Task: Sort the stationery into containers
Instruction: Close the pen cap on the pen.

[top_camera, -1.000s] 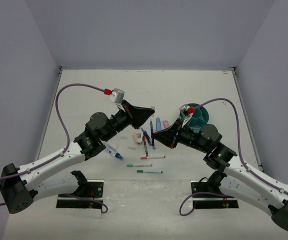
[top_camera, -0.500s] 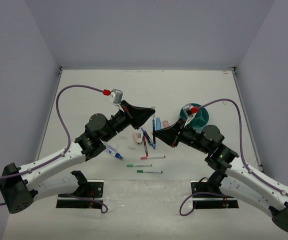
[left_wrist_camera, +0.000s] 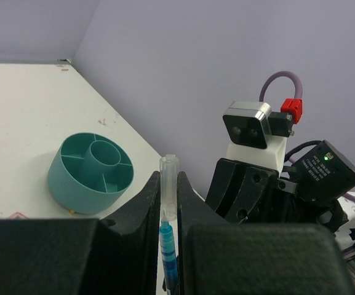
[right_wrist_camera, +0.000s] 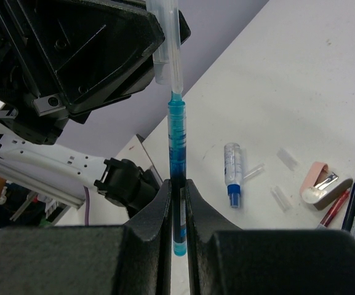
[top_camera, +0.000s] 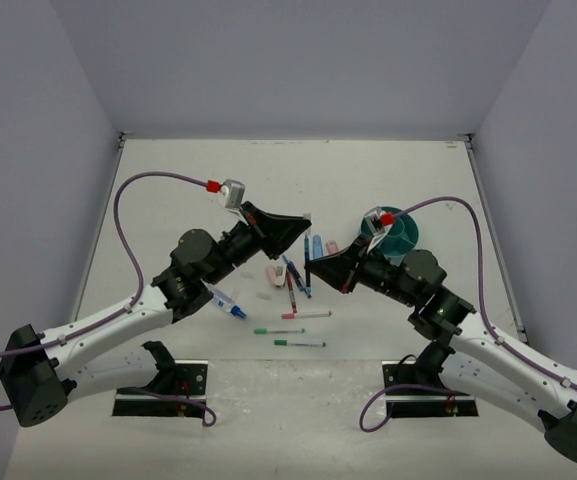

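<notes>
Your two arms are a matched pair. The left arm (top_camera: 118, 320) and right arm (top_camera: 508, 355) both have glossy white link shells, chunky black joint motors and a big angular black block (top_camera: 28, 385) at the base end. Each one is bolted to a flat black base plate (top_camera: 163, 385). A purple cable (top_camera: 126, 215) runs off each arm to a red plug (top_camera: 214, 184) beside a small silver wrist camera (top_camera: 234, 191) with two round lenses. The left gripper (top_camera: 307, 222) and right gripper (top_camera: 308, 270) are matte black wedges with flat black fingers (right_wrist_camera: 159, 246). Your right arm also has a black box with white print and a tiny green light (left_wrist_camera: 325, 157) lit on it.
</notes>
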